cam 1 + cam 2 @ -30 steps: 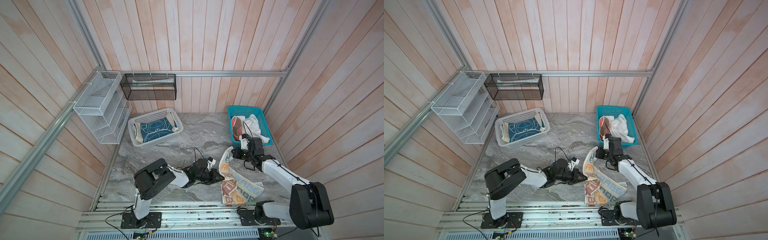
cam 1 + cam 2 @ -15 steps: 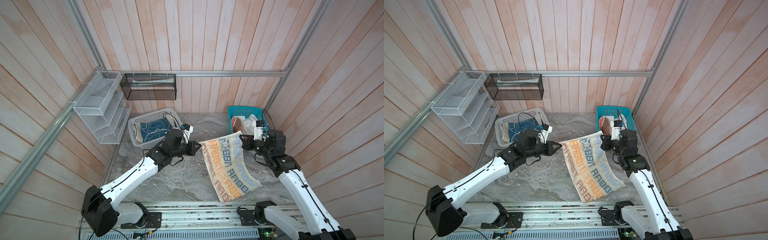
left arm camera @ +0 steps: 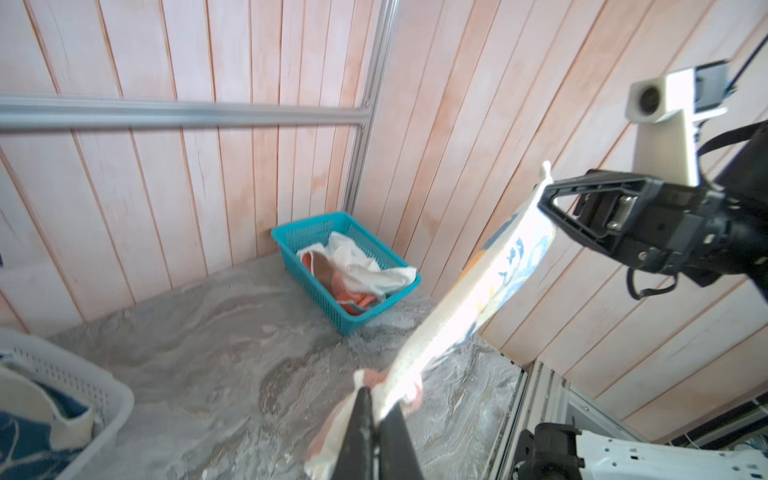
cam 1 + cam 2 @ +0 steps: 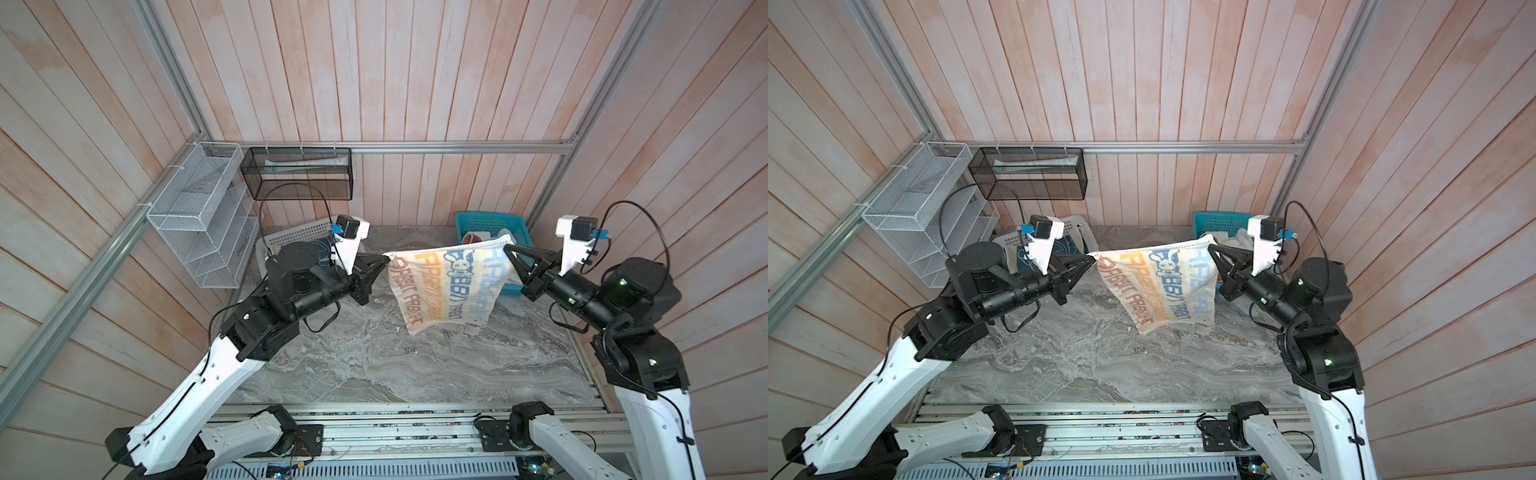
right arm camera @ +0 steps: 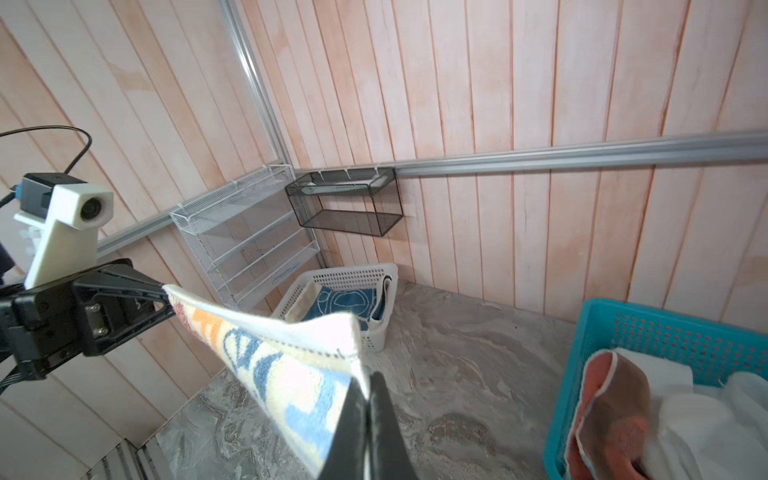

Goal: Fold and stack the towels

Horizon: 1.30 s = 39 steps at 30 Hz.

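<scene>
Both arms are lifted up and reach in toward the middle, so the two grippers point at each other. The left gripper [image 4: 386, 258] is pinched tight on one top corner of the lettered towel [image 4: 449, 286]. The right gripper [image 4: 506, 248] is pinched tight on the other top corner. The towel is pulled flat between them and hangs down over the table [image 4: 374, 374]. In both top views it hides part of the teal basket [image 4: 486, 220].

Both top views show the bunny and the words on the towel. The wrist views see it at a slant. The left wrist view shows the salmon towel [image 3: 322, 270] and the white towel [image 3: 361, 270] bunched in the teal basket. The right wrist view shows the blue towel [image 5: 345, 301] lying in the white basket [image 5: 353, 271].
</scene>
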Tool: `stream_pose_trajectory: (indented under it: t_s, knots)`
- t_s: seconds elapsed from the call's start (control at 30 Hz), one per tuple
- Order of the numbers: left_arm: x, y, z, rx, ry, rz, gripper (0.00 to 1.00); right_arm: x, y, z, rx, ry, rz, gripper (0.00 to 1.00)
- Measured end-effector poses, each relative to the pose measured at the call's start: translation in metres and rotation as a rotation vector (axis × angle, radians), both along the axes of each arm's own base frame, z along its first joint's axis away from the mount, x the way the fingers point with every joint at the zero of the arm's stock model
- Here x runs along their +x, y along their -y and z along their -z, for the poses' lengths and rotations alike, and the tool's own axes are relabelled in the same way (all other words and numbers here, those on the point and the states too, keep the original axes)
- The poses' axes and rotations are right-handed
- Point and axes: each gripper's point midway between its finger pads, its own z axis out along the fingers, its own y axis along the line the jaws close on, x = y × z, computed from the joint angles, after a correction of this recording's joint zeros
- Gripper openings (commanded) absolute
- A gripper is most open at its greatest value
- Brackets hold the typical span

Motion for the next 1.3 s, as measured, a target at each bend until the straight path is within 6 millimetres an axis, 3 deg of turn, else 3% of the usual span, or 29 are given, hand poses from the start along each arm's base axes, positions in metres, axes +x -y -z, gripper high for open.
stream_pose_trajectory:
  t_s: [0.13,0.33,0.43,0.53,0.7,0.77,0.87,1.0,1.13,1.3]
  knots:
    - [-0.02,-0.005,-0.038,-0.039,0.066,0.038,0.0,-0.029,-0.002,-0.021,0.008,0.078,-0.047,0.0]
    - [-0.033,-0.008,-0.063,-0.051,0.076,0.072,0.0,-0.062,0.001,-0.055,0.013,0.176,-0.066,0.0]
    - [-0.027,-0.008,-0.066,-0.021,0.052,0.05,0.0,-0.054,0.002,-0.049,0.009,0.142,-0.054,0.0]
    - [-0.005,-0.006,-0.06,0.017,0.018,0.003,0.0,-0.024,0.002,-0.029,0.011,0.052,-0.019,0.0]
    - [0.057,-0.012,-0.01,0.108,-0.11,-0.095,0.0,0.056,-0.01,0.054,-0.012,-0.185,0.002,0.0]
    - [0.086,-0.02,0.024,0.139,-0.186,-0.119,0.0,0.087,-0.02,0.095,-0.02,-0.266,-0.013,0.0]
    - [0.129,-0.034,0.085,0.171,-0.316,-0.146,0.0,0.119,-0.033,0.148,-0.033,-0.347,-0.047,0.0]
    - [0.179,-0.043,0.151,0.182,-0.428,-0.149,0.0,0.163,-0.046,0.213,-0.059,-0.416,-0.068,0.0]
    - [0.214,-0.045,0.195,0.177,-0.471,-0.141,0.0,0.196,-0.052,0.259,-0.095,-0.463,-0.071,0.0]
    - [0.234,-0.049,0.231,0.176,-0.488,-0.145,0.0,0.219,-0.057,0.288,-0.133,-0.492,-0.078,0.0]
